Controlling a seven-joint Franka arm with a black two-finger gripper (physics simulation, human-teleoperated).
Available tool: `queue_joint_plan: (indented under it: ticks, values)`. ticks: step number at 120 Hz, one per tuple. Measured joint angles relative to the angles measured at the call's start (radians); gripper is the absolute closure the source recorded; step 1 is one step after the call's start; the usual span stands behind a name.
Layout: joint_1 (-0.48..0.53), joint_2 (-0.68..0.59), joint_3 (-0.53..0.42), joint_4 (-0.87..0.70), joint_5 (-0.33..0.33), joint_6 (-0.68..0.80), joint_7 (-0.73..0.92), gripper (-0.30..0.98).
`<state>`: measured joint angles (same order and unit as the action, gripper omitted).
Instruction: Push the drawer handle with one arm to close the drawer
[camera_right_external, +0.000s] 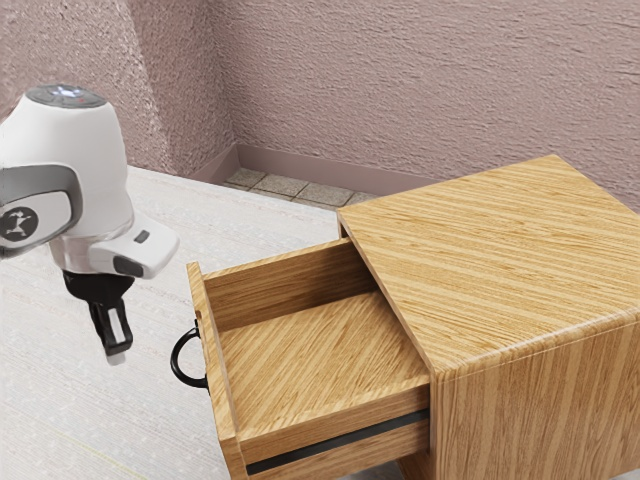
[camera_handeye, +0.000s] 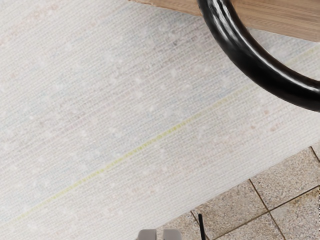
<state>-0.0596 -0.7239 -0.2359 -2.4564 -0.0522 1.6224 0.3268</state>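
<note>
My gripper (camera_right_external: 117, 355) points down in the exterior view, left of the black curved handle (camera_right_external: 180, 362) and apart from it, with nothing held. Its two grey fingertips sit close together in the wrist view, where the gripper (camera_handeye: 159, 234) looks shut. The wooden drawer (camera_right_external: 310, 365) stands pulled well out of its cabinet (camera_right_external: 500, 250), its inside bare. From the hand, the handle (camera_handeye: 250, 57) appears as a thick black arc beside the wooden drawer front (camera_handeye: 285, 17).
A pale, woven-looking surface (camera_right_external: 60, 400) lies under the arm and around the drawer. Stone tiles (camera_right_external: 280, 185) and a textured pink wall (camera_right_external: 430, 90) stand behind. A thin black rod-like thing (camera_handeye: 201, 226) is near the fingertips.
</note>
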Motion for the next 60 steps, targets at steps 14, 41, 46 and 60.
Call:
queue_joint_plan:
  ticks: [14, 41, 46, 60]
  values:
    - [0.000, 0.064, -0.040, 0.007, -0.033, 0.042, 0.026, 0.78]
    - [0.000, 0.090, -0.078, 0.034, -0.066, 0.111, 0.063, 0.78]
    - [0.000, 0.102, -0.083, 0.041, -0.071, 0.122, 0.068, 0.78]
    - [0.000, 0.145, -0.089, 0.059, -0.082, 0.148, 0.080, 0.79]
